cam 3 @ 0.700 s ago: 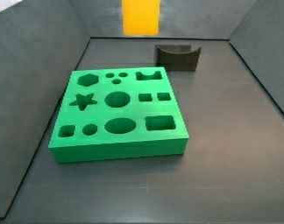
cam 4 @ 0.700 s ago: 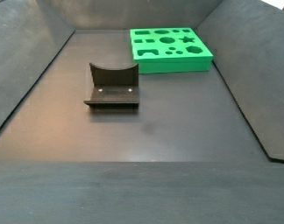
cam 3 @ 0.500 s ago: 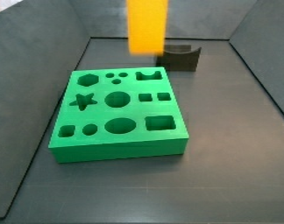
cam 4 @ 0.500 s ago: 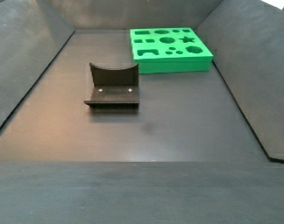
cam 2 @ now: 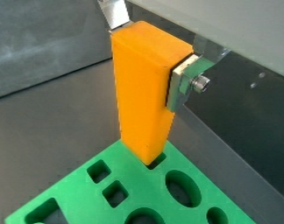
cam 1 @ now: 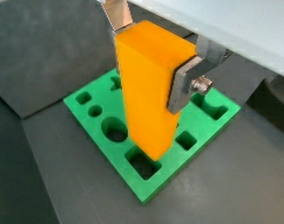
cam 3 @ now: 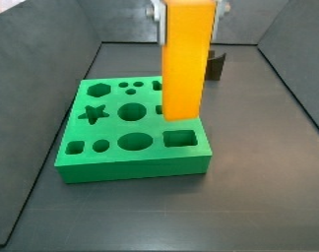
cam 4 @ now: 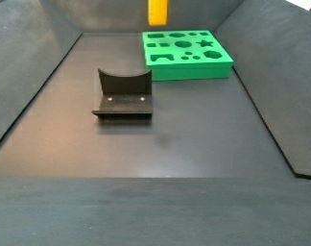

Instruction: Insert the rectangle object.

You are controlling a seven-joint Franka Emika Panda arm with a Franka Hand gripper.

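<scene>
The rectangle object point(cam 3: 189, 59), a tall orange-yellow block, hangs upright in my gripper point(cam 3: 189, 8), which is shut on its upper end. Both wrist views show the silver fingers point(cam 1: 186, 83) point(cam 2: 183, 80) clamped on opposite faces of the block point(cam 1: 151, 96) point(cam 2: 145, 96). The block's lower end hovers above the green foam board point(cam 3: 90, 172), over its right side near the rectangular holes. In a side view only the block's lower end point(cam 4: 158, 12) shows at the top edge, above the board point(cam 4: 190, 67). The board also shows below the block in both wrist views point(cam 1: 159, 175) point(cam 2: 138, 175).
A small dark grey U-shaped holder point(cam 4: 122, 94) stands on the dark floor away from the board; in a side view it point(cam 3: 217, 65) is partly hidden behind the block. Sloped dark walls surround the floor.
The block, held in my gripper, has come down and moved right, from above the back wall to over the green board. It now shows in the second side view.
</scene>
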